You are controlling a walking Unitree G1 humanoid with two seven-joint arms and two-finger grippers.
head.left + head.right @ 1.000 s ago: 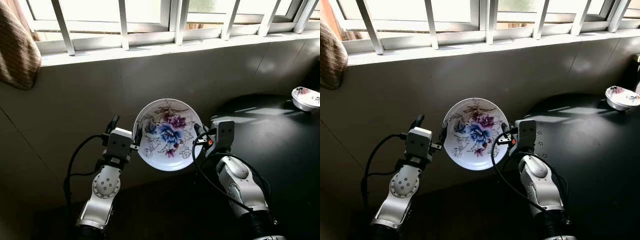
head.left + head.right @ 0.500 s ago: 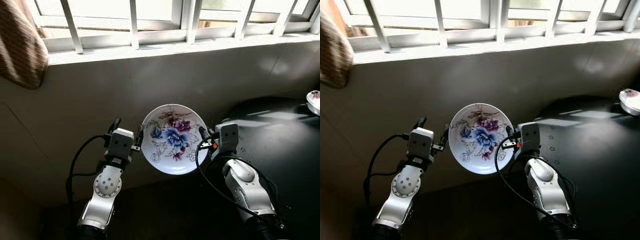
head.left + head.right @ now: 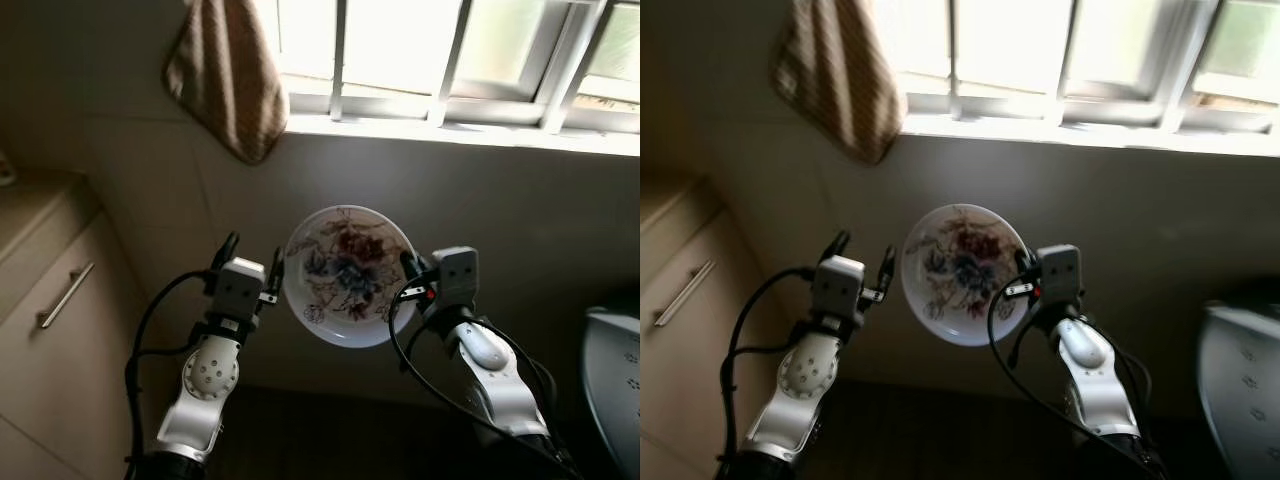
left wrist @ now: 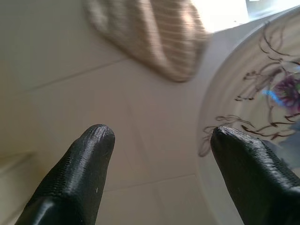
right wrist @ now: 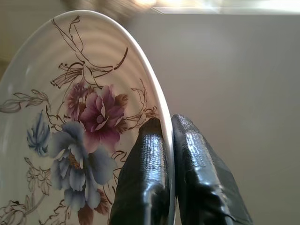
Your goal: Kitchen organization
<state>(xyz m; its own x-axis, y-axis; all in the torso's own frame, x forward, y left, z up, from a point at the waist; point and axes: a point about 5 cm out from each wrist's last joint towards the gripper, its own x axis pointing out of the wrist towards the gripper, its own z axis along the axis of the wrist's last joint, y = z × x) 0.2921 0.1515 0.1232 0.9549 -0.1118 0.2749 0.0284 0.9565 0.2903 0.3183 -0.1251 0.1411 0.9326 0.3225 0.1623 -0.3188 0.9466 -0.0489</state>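
- My right gripper (image 5: 169,154) pinches the rim of the floral plate (image 3: 347,275); the two fingers are pressed close together with the thin edge between them, one on the painted face, one on the back
- The plate is up in the air in front of my chest, tilted so its face looks back at me, between my two wrists and in front of the tiled wall (image 3: 150,170) below the window (image 3: 450,60)
- My left gripper (image 4: 159,145) has its fingers spread wide and grips nothing; one fingertip sits just beside the plate's far rim, and I cannot tell whether it touches
- A striped cloth (image 3: 225,75) hangs beside the window above and to my left; a cabinet (image 3: 50,330) with a bar handle (image 3: 63,295) stands further left, and a dark counter edge (image 3: 612,390) lies low on my right
- I judge this to be a carry: the plate still needs a resting place, which is not in sight
- To do it well, I should keep the pinch firm, since a single hold on the rim lets the plate swing
- I would keep the left fingers near as a guard, or close them on the opposite rim, and turn slowly so the plate clears the wall and cloth
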